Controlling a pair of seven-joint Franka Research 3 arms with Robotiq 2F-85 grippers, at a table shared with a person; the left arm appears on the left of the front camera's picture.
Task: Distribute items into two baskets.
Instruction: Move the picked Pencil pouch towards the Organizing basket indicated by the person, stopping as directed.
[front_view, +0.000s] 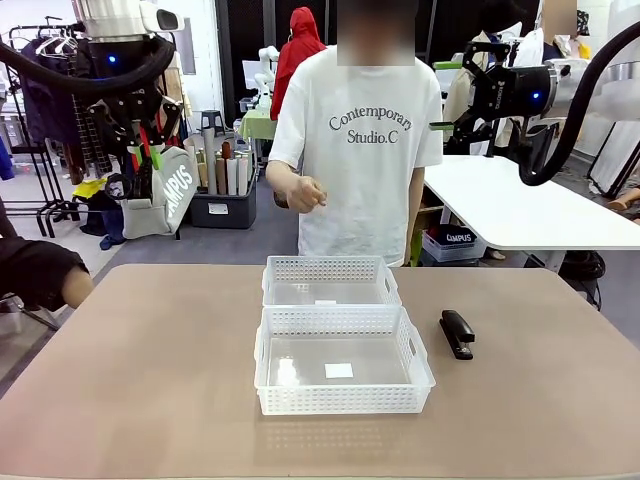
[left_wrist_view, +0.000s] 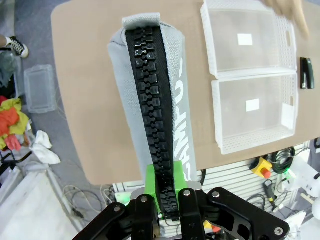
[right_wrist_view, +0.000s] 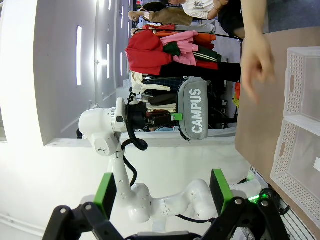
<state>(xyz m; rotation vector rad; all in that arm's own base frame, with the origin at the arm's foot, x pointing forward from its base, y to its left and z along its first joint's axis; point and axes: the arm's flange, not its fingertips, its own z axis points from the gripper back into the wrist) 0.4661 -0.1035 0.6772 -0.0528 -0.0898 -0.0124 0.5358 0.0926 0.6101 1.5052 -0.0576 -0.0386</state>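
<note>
My left gripper (front_view: 146, 152) is raised high at the left and shut on the grey "CAMPUS" pouch (front_view: 165, 197), which hangs below it. In the left wrist view the green pads (left_wrist_view: 161, 186) clamp the pouch (left_wrist_view: 150, 95) at its black zipper. The right wrist view shows the same pouch (right_wrist_view: 194, 114) held in the air. Two white lattice baskets stand at the table's middle, the near basket (front_view: 343, 362) touching the far basket (front_view: 330, 281); both also appear as basket (left_wrist_view: 254, 107) and basket (left_wrist_view: 247, 40). A black stapler (front_view: 457, 333) lies right of the near basket. My right gripper (right_wrist_view: 162, 190) stands open and empty.
A person stands at the far side, one hand (front_view: 305, 193) raised above the table's far edge. The brown table (front_view: 140, 380) has free room left and right of the baskets. Another white table (front_view: 520, 200) stands behind at the right.
</note>
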